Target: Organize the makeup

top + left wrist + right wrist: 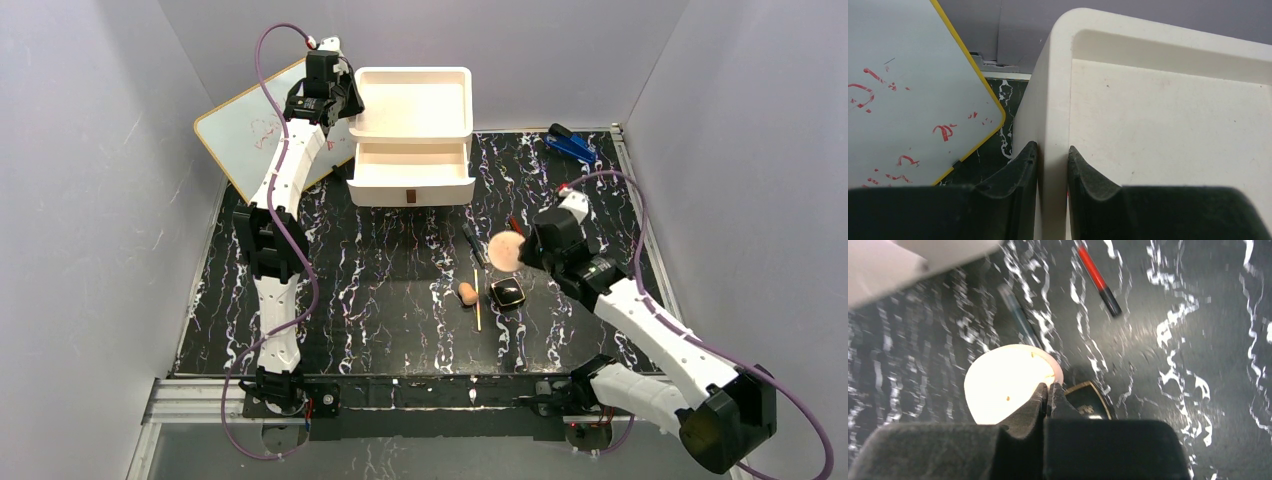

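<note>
My right gripper (522,252) is shut on the edge of the round pinkish-tan disc (506,250) and holds it above the mat; in the right wrist view the disc (1003,382) glows pale between my pinched fingertips (1049,391). Below it lie the black gold-rimmed compact (508,293) (1089,399), the tan egg sponge (467,294) and the thin yellow stick (477,300). One dark pencil (472,240) (1018,315) and a red-and-black pencil (1097,279) lie nearby. My left gripper (335,103) (1053,155) is shut on the left wall of the white drawer box (1168,115).
The white drawer box (412,140) stands at the back centre, its top tray and lower drawer open, with a brown handle (411,196) below. A whiteboard (250,135) leans at the back left. A blue clip-like object (572,145) lies at the back right.
</note>
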